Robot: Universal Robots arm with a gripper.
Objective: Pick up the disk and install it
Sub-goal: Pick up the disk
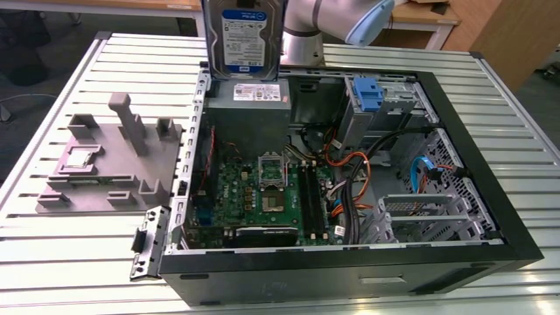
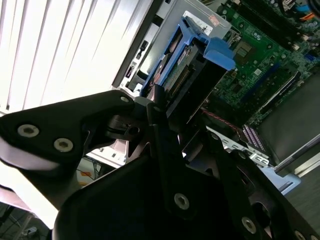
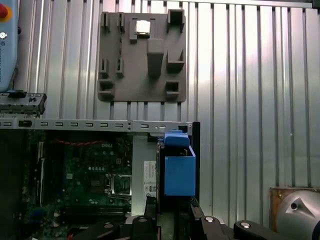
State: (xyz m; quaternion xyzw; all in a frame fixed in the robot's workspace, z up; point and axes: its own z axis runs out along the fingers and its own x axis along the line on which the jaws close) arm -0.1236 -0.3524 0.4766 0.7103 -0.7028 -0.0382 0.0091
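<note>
i see the disk (image 1: pixel 251 36) as silver-grey with a blue-and-white label, and its carrier rails (image 3: pixel 179 170) are bright blue. the motherboard (image 1: pixel 262 197) is green, the bracket (image 1: pixel 368 95) blue and the case (image 1: pixel 350 279) black. the fixture plate (image 1: pixel 101 164) is plain grey. the table (image 1: pixel 70 249) is ribbed silver.

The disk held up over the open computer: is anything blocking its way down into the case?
The end effector grips the disk, upright above the power-supply box. Nothing lies between the two. The computer case is open. Loose cables cross the middle beside the metal drive cage; which bay the disk goes to I cannot tell.
</note>
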